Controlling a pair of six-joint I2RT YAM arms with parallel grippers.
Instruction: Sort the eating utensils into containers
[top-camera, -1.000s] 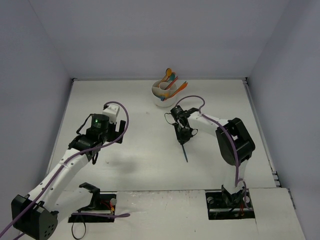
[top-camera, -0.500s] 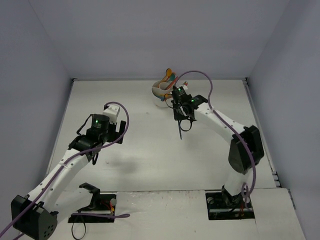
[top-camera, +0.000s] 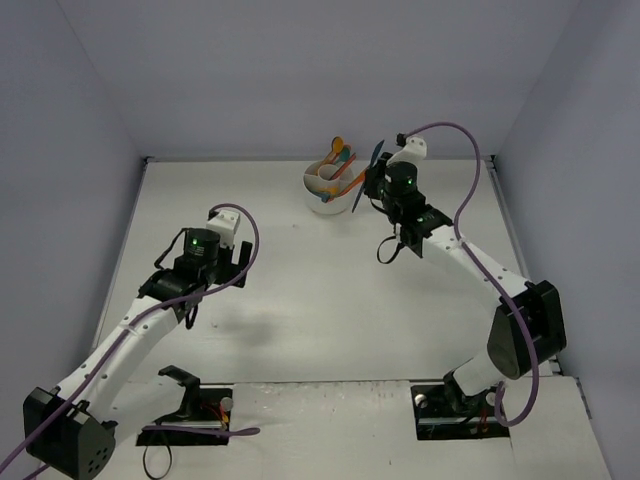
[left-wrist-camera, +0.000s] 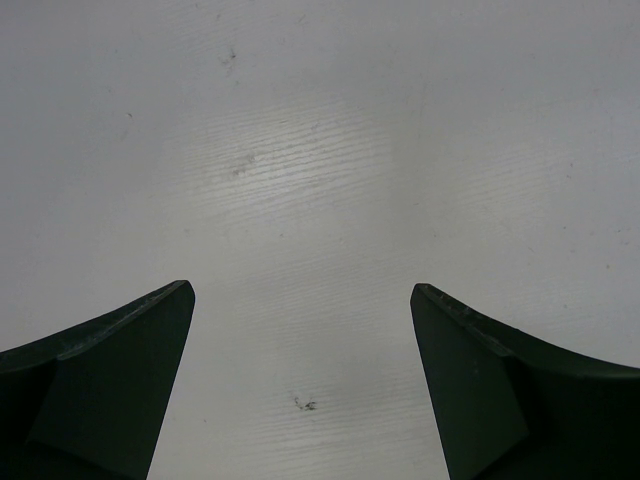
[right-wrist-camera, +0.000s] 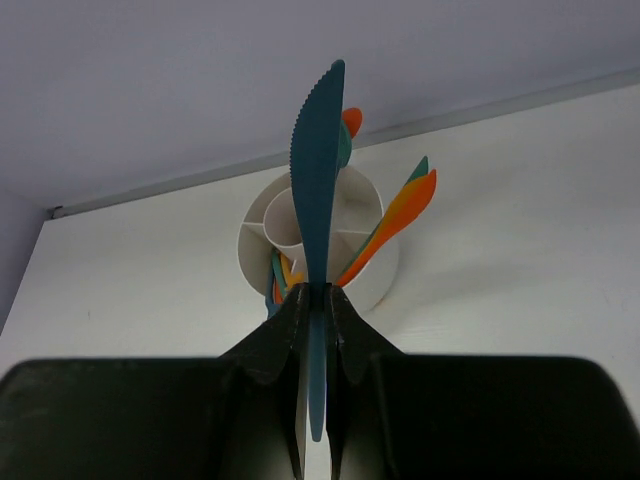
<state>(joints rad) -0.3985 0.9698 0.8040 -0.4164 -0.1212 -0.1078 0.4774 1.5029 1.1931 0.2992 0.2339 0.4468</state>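
My right gripper (top-camera: 376, 178) (right-wrist-camera: 317, 292) is shut on a dark blue plastic knife (right-wrist-camera: 317, 170) (top-camera: 374, 160), held blade up in the air just right of the white divided cup (top-camera: 324, 196) (right-wrist-camera: 378, 281). The cup stands at the back of the table and holds several orange and teal utensils (top-camera: 338, 165) (right-wrist-camera: 396, 219). My left gripper (top-camera: 215, 262) (left-wrist-camera: 300, 300) is open and empty, hovering over bare white table at the left.
A grey wall runs close behind the cup (top-camera: 300, 80). White table surface (top-camera: 290, 300) lies between the arms. Side walls close in the table at left and right.
My right arm has lifted the dark blue knife off the table's middle and carried it back, up beside the cup. The left arm has not moved.
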